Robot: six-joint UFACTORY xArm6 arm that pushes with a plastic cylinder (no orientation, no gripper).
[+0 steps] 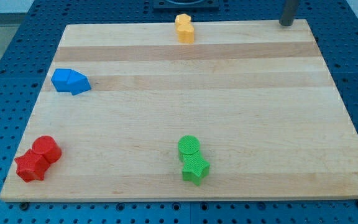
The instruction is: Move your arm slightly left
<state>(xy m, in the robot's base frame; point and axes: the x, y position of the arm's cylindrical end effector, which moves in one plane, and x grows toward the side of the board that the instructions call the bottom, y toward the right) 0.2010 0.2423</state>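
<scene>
Though cropped above, my tip (286, 23), apparently down, well right of yellow block (184, 28).

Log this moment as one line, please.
my tip: board's top-right edge, touching nothing | nearest: yellow blocks, to its left | blue, red, green: far

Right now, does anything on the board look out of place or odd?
Nothing stands out. The yellow blocks, blue blocks, red blocks and green blocks sit in tidy pairs; my tip rests apart at the top right.
</scene>
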